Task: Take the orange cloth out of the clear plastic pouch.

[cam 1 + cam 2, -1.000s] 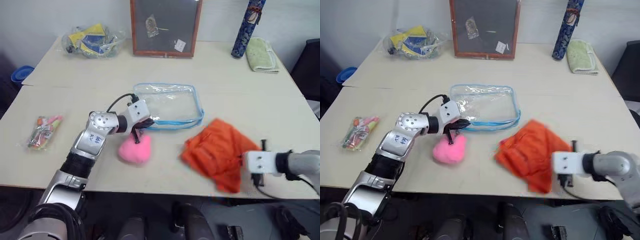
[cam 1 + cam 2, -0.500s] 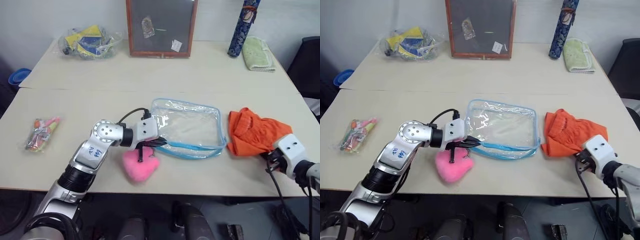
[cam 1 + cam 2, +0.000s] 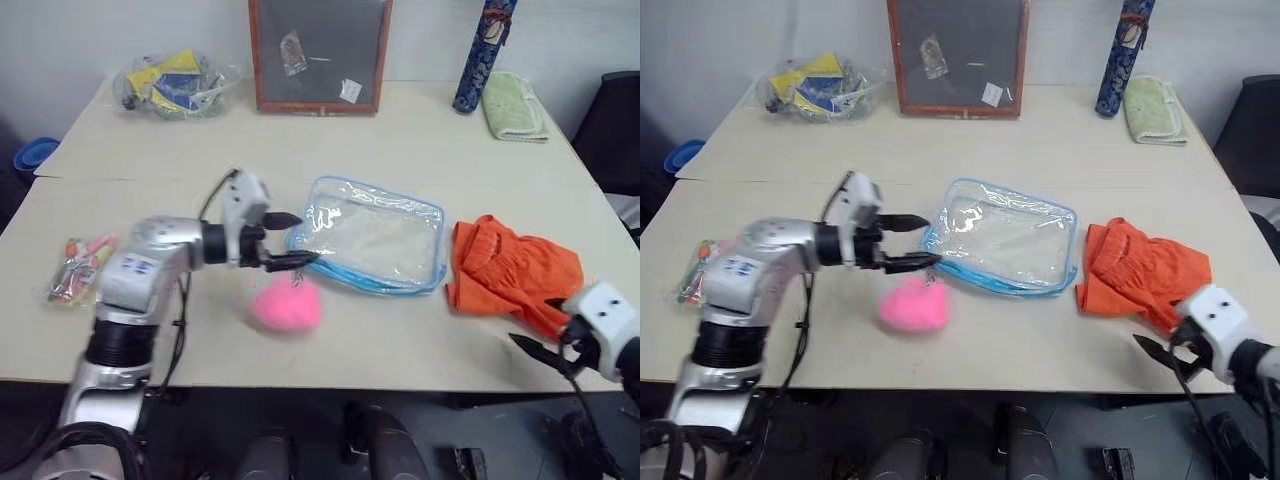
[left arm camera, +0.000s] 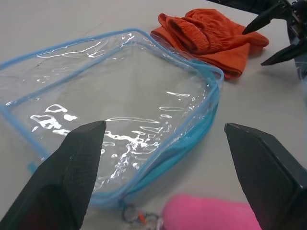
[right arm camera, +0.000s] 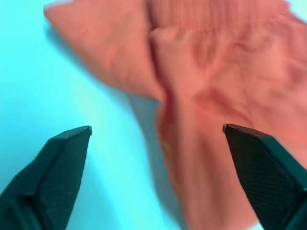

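Surface: beige table (image 3: 420, 130), wall behind.
L gripper (image 3: 288, 240): fingers spread, holding nothing, tips at pouch's near-left edge.
R gripper (image 3: 1160, 352): spread, empty, near table's front edge by cloth.
Pouch: clear plastic pouch (image 3: 375, 235) flat, looks empty.
Cloth: orange cloth (image 3: 515, 275) on table, just right of pouch.
Progress: removal prob. done.
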